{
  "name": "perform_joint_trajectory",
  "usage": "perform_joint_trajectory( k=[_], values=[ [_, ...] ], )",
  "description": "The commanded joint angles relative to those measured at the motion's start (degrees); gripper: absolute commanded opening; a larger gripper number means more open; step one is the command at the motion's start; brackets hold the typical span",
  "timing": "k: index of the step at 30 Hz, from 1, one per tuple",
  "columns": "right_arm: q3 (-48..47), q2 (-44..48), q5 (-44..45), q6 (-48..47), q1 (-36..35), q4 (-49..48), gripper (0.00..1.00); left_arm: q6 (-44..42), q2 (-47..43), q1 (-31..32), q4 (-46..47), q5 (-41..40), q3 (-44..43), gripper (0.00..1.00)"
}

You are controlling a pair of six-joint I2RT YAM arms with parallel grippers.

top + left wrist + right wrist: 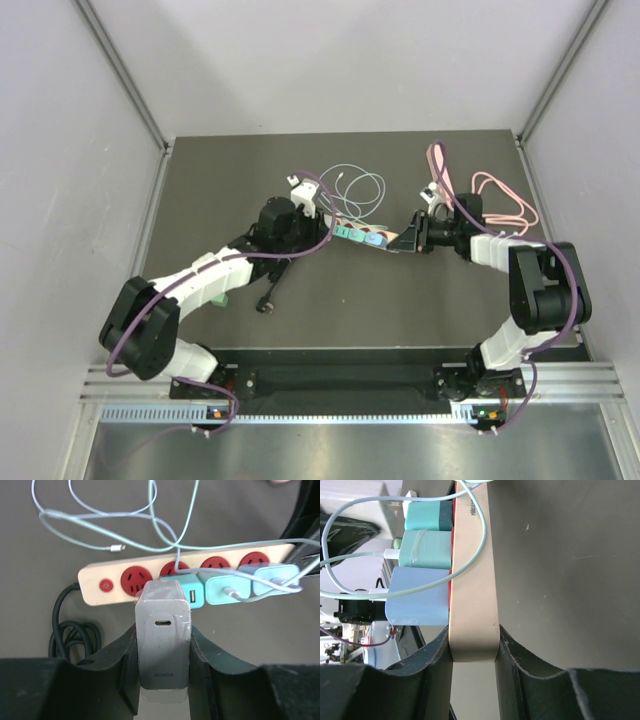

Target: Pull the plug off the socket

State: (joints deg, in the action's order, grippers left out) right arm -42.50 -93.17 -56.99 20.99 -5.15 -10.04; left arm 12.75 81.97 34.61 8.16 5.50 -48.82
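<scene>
A beige power strip [112, 587] with red sockets is held up over mid-table [365, 237]. My left gripper [163, 630] is shut on a grey HONOR charger plug [163, 645], which stands over the strip between the first two red sockets; I cannot tell whether its pins are still seated. Teal [189, 594], mint [227, 590] and light blue [270, 580] chargers sit plugged in to its right. My right gripper [473, 635] is shut on the strip's end [472, 605], beside the light blue charger [417, 597]. In the top view the left gripper [318, 212] and right gripper [405, 240] flank the strip.
White charging cables [100, 510] loop behind the strip [360, 185]. The strip's black cord lies coiled at the left [72, 635]. A pink cable [500, 195] lies at the right rear. Grey enclosure walls stand on both sides.
</scene>
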Motion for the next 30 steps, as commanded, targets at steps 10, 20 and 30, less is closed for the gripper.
perform_joint_trajectory(
  k=[10, 20, 30],
  values=[
    [-0.21, -0.61, 1.09, -1.39, 0.58, -5.34, 0.0, -3.09, -3.4, -0.07, 6.87, -4.52, -1.19, 0.0],
    [-0.3, -0.79, -0.05, -1.31, 0.84, -5.78, 0.0, 10.26, -4.37, -15.78, -0.16, -1.11, -0.4, 0.0],
    [-0.56, -0.7, 0.13, -0.96, 1.28, -5.6, 0.0, 25.21, -9.29, -28.8, -12.99, -15.5, 6.1, 0.0]
  ],
)
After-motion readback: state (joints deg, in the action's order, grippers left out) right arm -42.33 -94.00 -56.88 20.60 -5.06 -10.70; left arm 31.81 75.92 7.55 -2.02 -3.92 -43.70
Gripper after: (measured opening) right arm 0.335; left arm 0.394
